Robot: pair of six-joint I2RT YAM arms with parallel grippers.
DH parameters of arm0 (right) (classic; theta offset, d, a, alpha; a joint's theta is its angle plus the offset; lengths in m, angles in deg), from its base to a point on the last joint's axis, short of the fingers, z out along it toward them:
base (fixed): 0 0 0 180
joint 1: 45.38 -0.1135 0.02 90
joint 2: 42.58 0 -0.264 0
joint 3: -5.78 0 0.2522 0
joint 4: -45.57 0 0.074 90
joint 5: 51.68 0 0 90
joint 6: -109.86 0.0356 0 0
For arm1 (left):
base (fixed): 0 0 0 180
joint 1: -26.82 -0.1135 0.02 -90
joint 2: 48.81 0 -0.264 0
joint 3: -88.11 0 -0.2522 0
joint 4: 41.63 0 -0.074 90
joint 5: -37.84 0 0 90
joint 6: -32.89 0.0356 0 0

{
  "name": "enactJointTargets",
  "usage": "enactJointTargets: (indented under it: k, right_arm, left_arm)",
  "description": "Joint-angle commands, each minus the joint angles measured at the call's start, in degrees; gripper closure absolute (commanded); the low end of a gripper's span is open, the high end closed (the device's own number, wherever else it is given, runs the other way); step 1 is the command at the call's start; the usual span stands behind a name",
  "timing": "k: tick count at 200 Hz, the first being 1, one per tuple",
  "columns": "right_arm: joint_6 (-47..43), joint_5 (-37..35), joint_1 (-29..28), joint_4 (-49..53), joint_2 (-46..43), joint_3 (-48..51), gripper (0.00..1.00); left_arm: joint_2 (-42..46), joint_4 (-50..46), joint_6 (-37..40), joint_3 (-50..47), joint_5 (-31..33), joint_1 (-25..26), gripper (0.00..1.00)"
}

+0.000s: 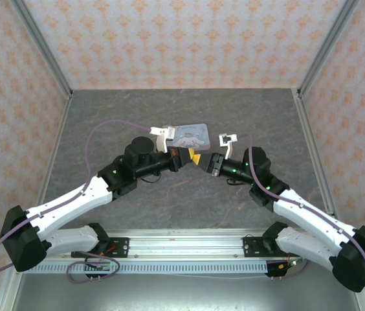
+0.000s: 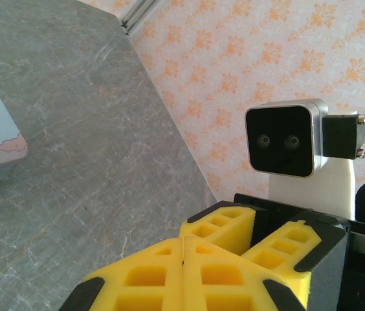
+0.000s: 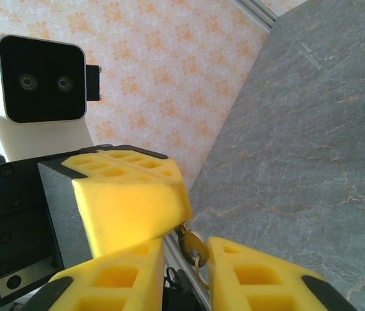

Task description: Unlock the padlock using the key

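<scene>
Key [image 3: 191, 245]: small, thin, brass-coloured metal with a rounded head. It hangs in the gap between the right fingers, its top end at the left gripper's tip.
Left gripper [image 2: 182, 241]: yellow wedge blocks with square hollows and black backs, pressed flat together. Cannot tell whether they pinch the key's top.
Right gripper [image 3: 184, 254]: same yellow wedges, parted, one on each side of the key, not visibly touching it.
Table [image 3: 299, 129]: grey, veined, stone-look, matte.
Tin [image 1: 190, 135]: pale blue, cartoon-printed, rounded corners, just beyond both grippers.
</scene>
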Motion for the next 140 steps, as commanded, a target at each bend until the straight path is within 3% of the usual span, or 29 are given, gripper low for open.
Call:
enactJointTargets:
  k: [1,78,108,140]
  right_arm:
    - [-0.9,-0.1,-0.2,-1.7,0.5,-2.5,0.79]
    - [-1.7,-1.4,-0.1,0.9,0.4,-2.7,1.00]
    - [-3.5,-3.9,-0.1,6.4,-0.3,-3.1,1.00]
    - [-4.7,-6.1,0.6,9.8,-0.3,-3.1,1.00]
  left_arm:
    - [-0.1,-0.1,1.5,1.6,-1.3,0.0,1.00]
    - [0.1,-1.9,1.9,2.1,0.5,0.0,1.00]
    - [1.6,-6.0,3.1,2.8,5.1,-0.3,0.78]
    - [3.4,-10.4,2.7,1.9,8.1,-3.3,0.63]
